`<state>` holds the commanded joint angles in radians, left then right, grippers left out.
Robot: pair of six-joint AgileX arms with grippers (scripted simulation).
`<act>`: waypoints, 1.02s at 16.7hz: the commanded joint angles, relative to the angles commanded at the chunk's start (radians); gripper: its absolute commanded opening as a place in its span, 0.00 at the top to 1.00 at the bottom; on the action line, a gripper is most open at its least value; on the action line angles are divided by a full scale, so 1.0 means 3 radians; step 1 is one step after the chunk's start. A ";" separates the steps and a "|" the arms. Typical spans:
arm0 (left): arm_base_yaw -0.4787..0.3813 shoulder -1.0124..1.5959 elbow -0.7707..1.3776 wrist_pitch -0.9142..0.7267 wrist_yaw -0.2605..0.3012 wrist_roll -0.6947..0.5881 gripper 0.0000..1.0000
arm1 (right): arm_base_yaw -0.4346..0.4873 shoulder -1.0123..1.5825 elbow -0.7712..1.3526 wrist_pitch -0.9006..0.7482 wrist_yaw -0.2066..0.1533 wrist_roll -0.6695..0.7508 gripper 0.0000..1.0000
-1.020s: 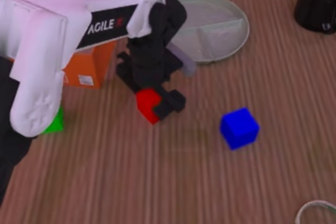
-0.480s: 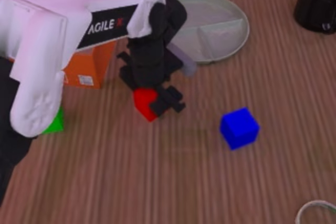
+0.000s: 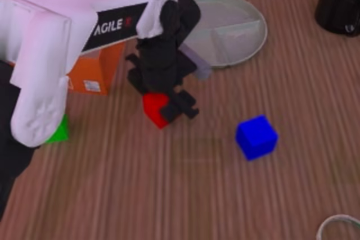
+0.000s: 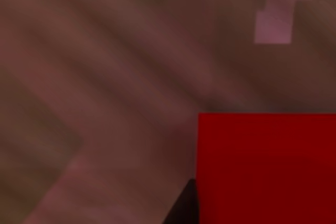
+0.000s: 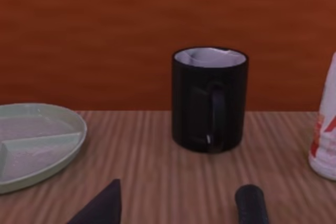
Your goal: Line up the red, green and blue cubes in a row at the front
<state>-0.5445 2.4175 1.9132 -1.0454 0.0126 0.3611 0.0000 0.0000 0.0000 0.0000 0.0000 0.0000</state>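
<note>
None of the three cubes is lined up yet. From above, the left gripper [image 3: 164,106] pinches the red cube [image 3: 154,108] left of centre; the blue cube [image 3: 256,136] sits apart to the right, the green cube [image 3: 58,131] far left. The left wrist view shows the red cube [image 4: 266,167] in its lower right corner. The right wrist view shows a black mug [image 5: 209,99]; the right gripper [image 5: 173,205] looks spread, parked.

Red cube [image 3: 155,108] gripped; green cube [image 3: 58,131], blue cube [image 3: 256,136] apart.

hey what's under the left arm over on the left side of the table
A green cube pokes out beneath the left arm; only a corner shows, the rest is covered. An orange box is also partly hidden beneath it. The left gripper has the red cube.
</note>
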 joint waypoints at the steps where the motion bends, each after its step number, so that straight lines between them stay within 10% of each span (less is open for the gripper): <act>1: 0.0010 -0.0018 0.0072 -0.0080 -0.0001 -0.0004 1.00 | 0.0000 0.0000 0.0000 0.0000 0.0000 0.0000 0.00; 17: -0.0091 -0.0618 -0.0009 -0.0569 -0.0004 0.0323 1.00 | 0.0000 0.0000 0.0000 0.0000 0.0000 0.0000 0.00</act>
<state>-0.5717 2.2320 1.9104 -1.2160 0.0113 0.4580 0.0000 0.0000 0.0000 0.0000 0.0000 0.0000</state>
